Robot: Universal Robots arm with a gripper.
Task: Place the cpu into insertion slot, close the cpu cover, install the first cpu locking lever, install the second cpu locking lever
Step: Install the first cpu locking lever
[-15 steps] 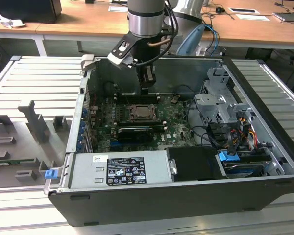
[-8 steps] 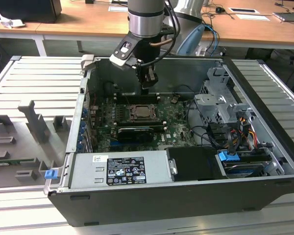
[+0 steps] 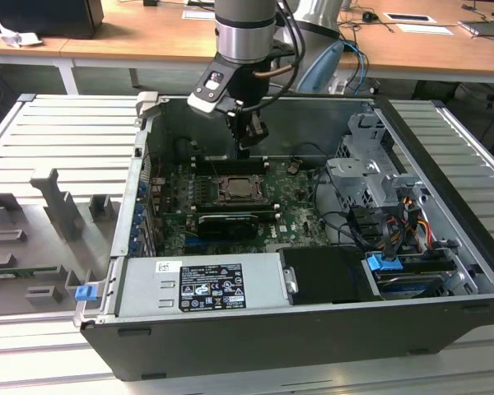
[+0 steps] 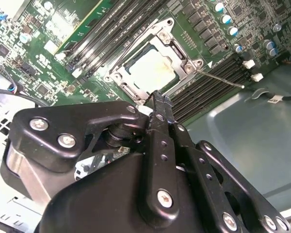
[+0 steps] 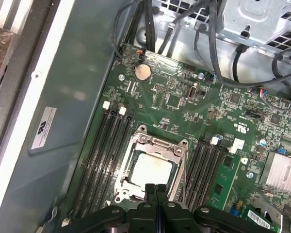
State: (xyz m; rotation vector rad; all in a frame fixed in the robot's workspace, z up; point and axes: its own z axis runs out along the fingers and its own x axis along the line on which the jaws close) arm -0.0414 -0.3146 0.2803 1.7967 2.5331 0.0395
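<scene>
First wrist view, black gripper [image 5: 155,187], jaws pressed together, square silvery cpu [image 5: 153,171], metal cpu cover [image 5: 157,145]

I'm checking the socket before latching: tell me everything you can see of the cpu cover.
The cpu cover is a thin, silvery metal frame with a square opening, lying flat over the socket on the green motherboard. The pale cpu shows through the opening. The shut gripper hangs by one edge; whether it touches cannot be told.
</scene>
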